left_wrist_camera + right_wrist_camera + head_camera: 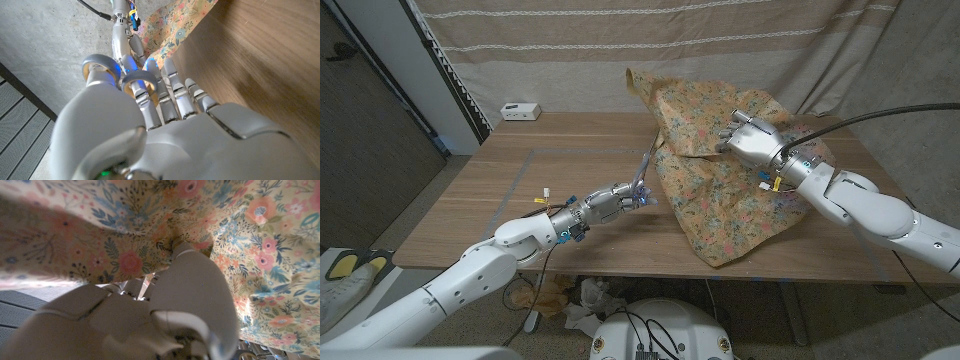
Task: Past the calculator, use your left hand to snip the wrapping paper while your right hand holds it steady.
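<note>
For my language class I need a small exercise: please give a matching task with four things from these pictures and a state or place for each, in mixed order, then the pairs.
Things:
1. left hand
2. right hand
3. wrapping paper
4. small white box

States or places:
A. at the table's far edge, near the curtain
B. holds scissors at the paper's edge
C. floral, crumpled, almost at the table's front edge
D. grips the raised paper

Pairs: 1-B, 2-D, 3-C, 4-A
</note>
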`<state>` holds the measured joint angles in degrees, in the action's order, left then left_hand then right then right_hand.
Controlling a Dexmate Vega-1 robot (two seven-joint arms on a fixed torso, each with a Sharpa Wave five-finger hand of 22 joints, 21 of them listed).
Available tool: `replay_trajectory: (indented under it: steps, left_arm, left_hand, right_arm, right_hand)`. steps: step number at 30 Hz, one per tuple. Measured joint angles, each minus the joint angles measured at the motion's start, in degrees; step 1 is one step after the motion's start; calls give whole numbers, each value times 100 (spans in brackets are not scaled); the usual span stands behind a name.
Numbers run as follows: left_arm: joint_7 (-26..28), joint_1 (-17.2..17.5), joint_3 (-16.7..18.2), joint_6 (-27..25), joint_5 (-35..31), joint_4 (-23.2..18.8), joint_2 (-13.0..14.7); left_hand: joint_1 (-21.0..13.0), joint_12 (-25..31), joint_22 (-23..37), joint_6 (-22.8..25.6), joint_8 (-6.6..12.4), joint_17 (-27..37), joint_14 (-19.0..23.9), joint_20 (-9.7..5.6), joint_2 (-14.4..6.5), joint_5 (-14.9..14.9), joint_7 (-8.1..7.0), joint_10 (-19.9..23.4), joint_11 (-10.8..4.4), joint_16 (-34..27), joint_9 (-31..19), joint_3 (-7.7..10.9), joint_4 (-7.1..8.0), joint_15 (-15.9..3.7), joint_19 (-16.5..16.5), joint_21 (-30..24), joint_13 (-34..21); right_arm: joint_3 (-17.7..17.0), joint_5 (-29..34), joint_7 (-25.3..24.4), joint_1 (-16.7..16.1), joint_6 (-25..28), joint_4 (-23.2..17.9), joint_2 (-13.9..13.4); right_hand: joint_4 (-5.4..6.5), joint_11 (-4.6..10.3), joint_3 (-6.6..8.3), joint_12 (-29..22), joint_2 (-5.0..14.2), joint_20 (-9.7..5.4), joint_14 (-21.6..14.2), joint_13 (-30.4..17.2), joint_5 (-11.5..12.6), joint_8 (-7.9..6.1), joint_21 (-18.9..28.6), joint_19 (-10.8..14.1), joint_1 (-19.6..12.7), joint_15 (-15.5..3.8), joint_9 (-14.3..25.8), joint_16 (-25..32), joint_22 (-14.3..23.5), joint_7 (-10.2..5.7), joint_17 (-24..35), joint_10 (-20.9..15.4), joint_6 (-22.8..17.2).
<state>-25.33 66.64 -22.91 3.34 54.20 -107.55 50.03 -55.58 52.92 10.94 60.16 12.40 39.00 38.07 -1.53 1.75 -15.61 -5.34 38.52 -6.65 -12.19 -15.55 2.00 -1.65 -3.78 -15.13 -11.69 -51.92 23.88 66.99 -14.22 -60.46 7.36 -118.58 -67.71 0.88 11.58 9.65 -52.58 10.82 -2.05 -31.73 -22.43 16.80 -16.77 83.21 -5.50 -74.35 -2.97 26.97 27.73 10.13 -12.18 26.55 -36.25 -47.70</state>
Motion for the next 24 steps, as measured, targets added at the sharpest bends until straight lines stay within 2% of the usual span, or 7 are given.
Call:
replay_trajectory:
  steps: [11,15,24]
  left_arm:
    - [-70,135,0,189,-6,43,-44]
    - [-70,188,4,261,-35,32,-54]
    - [-95,241,13,381,-50,29,-83]
  left_hand:
    - [211,-83,0,-96,-76,1,-84,31,207,39,36,-5,-8,0,93,-165,38,22,31,0,73]
    - [234,-88,0,-107,-76,1,-93,31,230,39,46,-29,-32,0,120,-188,62,31,31,0,98]
    - [234,-89,0,-115,-76,1,-92,31,230,39,54,-29,-32,0,119,-216,42,31,31,0,100]
  right_arm:
    - [-40,12,98,-70,67,-61,23]
    - [-75,12,111,-98,119,-72,23]
    - [-91,20,146,-52,173,-41,95]
  right_hand:
    - [0,-1,0,7,0,0,-1,-1,0,0,-46,0,0,-2,-18,0,1,-32,-26,-24,-32]
    - [0,7,0,17,0,32,-31,-1,0,0,-78,31,0,-31,-18,0,1,-32,-26,-32,-32]
    - [-1,-13,-1,19,-1,1,-62,-1,-1,0,-99,62,0,0,-17,0,1,-32,-26,-51,-32]
